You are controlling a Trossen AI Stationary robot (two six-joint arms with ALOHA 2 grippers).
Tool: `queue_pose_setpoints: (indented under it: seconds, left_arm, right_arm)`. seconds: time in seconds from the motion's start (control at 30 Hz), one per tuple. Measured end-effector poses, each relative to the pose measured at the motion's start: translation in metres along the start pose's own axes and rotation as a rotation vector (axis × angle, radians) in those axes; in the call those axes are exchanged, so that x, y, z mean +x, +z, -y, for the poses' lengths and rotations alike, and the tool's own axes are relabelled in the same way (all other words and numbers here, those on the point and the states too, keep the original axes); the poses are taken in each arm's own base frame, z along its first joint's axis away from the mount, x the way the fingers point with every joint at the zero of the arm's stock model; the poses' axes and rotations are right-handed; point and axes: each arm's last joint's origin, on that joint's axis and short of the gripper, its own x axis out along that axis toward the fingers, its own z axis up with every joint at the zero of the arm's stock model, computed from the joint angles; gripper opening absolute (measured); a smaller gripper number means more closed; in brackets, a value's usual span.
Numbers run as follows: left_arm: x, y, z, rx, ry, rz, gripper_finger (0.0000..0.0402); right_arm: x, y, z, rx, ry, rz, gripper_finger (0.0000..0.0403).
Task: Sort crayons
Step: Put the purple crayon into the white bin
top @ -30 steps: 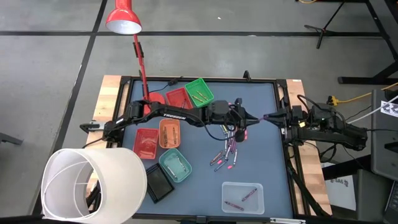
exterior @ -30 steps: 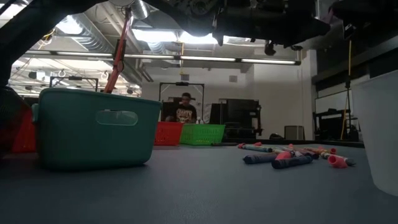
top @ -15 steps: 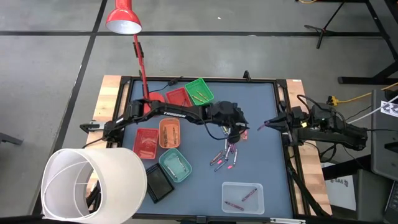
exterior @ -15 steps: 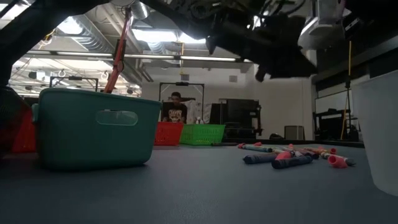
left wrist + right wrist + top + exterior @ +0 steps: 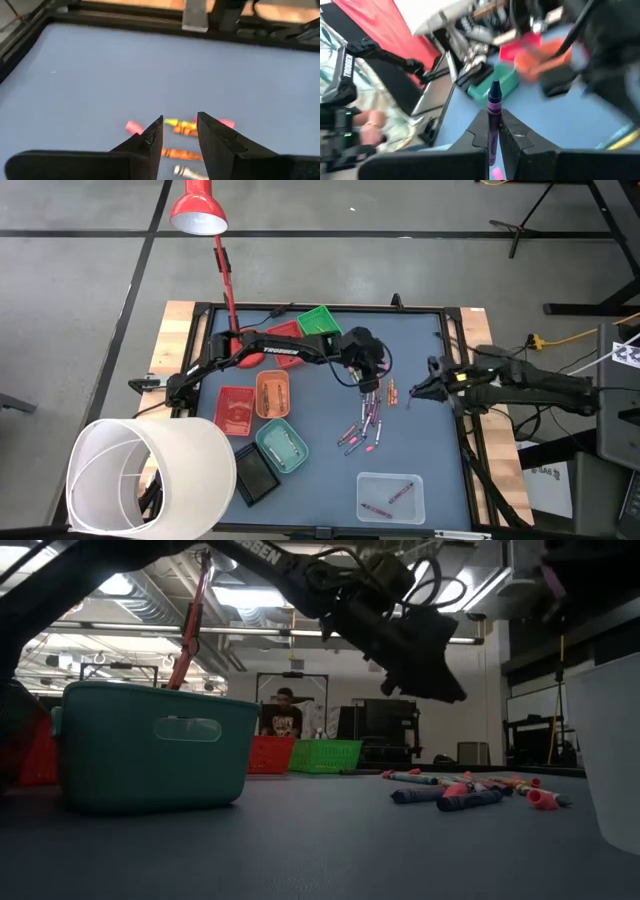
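Note:
Several crayons (image 5: 364, 427) lie loose in a heap on the blue mat mid-table; the low view shows the crayons (image 5: 470, 790) lying flat. An orange crayon (image 5: 392, 392) lies apart from them. My left gripper (image 5: 180, 125) hangs open above the far end of the heap, slanting down, with nothing between its fingers; it is also in the high view (image 5: 373, 385) and the low view (image 5: 450, 692). My right gripper (image 5: 416, 393) is over the mat's right part, shut on a purple crayon (image 5: 493, 117). My right gripper pinches the purple crayon's paper-wrapped body (image 5: 493, 131) between its two fingers. The crayon lies across the fingers, and its tip (image 5: 494, 91) sticks out past their ends. The fingers come nearly level from the table's right. The crayon is lifted clear of the mat.
Small trays stand at the mat's left: green (image 5: 320, 323), red (image 5: 285, 336), orange (image 5: 272, 393), red (image 5: 236, 410), teal (image 5: 281, 444), black (image 5: 255, 476). A clear tray (image 5: 390, 496) with crayons sits near the front. A red lamp (image 5: 198, 210) and a white cylinder (image 5: 150, 475) are at left.
The two grippers met tip to tip over the mat's right middle. My left gripper has since drawn back toward the table's left and tipped downward over the heap. My right gripper has rolled and shifted slightly toward the near edge, keeping the purple crayon.

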Motion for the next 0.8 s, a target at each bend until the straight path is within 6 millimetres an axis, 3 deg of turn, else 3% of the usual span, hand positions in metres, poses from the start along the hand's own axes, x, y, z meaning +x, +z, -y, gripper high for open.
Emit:
queue_pose_setpoints:
  seconds: [0.27,0.53,0.8]
  left_arm:
    - [-0.001,-0.008,-0.006,-0.014,0.011,-0.082,0.0104]
    - [-0.001,-0.011,-0.006,-0.016,0.011,-0.116,0.0104]
    - [-0.001,-0.014,-0.006,-0.019,0.011,-0.142,0.0104]
  right_arm:
    - [0.040,-0.011,-0.001,0.164,0.079,-0.245,0.0014]
    - [0.077,-0.030,-0.035,0.167,0.209,-0.347,0.0014]
    - [0.098,-0.068,-0.067,0.255,0.177,-0.489,0.0018]
